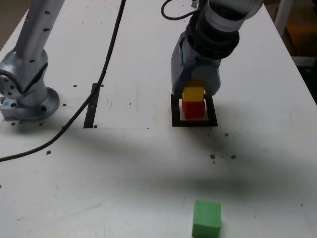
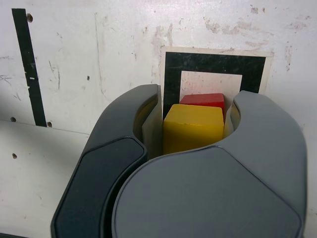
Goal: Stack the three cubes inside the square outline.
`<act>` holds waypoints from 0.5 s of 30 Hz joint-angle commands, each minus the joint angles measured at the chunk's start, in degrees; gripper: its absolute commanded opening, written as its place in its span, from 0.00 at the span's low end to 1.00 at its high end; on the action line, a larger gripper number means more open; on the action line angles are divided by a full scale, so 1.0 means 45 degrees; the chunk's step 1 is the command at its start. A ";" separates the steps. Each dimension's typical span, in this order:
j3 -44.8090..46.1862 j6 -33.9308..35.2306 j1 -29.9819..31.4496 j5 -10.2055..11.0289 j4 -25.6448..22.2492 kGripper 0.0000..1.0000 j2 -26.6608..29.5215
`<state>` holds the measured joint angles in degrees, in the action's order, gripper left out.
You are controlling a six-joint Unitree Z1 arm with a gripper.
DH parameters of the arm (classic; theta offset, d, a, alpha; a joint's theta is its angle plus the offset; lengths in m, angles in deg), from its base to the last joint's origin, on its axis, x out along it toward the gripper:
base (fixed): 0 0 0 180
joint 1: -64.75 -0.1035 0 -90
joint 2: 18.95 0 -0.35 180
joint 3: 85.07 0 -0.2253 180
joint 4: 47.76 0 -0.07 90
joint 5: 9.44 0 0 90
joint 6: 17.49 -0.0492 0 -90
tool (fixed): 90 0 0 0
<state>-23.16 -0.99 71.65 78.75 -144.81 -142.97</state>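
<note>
Three smooth, matte cubes: yellow cube (image 1: 193,93) held just above red cube (image 1: 192,108) inside the square outline (image 1: 194,122) of black tape; green cube (image 1: 206,218) well apart, nearer the camera. Grey moulded gripper (image 2: 193,119), jaws clamped on yellow cube.

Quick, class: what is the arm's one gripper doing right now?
Gripper: its fingers are shut on the yellow cube, which is held just above the red cube inside the square outline.

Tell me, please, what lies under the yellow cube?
The red cube sits directly under the yellow cube, inside the square outline. The outline's white centre beneath the red cube is covered.
</note>
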 commanded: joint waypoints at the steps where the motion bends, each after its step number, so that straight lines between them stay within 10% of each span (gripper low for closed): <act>1: -0.0040 -0.0014 -0.0020 -0.0066 0.0007 0.33 -0.0090; 7: -0.0034 -0.0014 -0.0020 -0.0178 -0.0055 0.38 -0.0141; 15: -0.0021 -0.0013 0.0003 -0.0308 0.0018 0.89 -0.0132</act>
<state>-23.21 -0.99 71.65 77.44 -144.74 -143.38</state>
